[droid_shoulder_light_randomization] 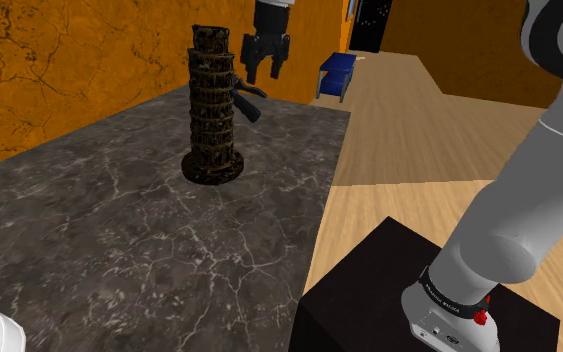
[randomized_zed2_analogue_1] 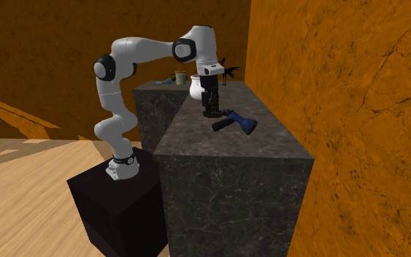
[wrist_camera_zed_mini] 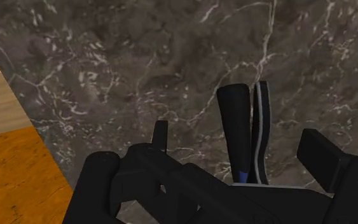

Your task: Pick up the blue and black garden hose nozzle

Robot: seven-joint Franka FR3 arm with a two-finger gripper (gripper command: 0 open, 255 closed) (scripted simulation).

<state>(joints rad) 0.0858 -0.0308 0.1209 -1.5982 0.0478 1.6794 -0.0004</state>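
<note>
Shoulder view has the gripper [droid_shoulder_light_randomization: 265, 72] hovering, fingers spread and empty, above the blue and black hose nozzle [droid_shoulder_light_randomization: 247, 100], which lies on the dark marble counter [droid_shoulder_light_randomization: 119, 230] behind the tower model [droid_shoulder_light_randomization: 212, 105], so lowering, grasping and lifting all remain.

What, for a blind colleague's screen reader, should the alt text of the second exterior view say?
A white robot arm on a black box stand reaches over a dark marbled counter, where a blue and black hose nozzle lies near its hand. Orange walls stand behind.
</note>
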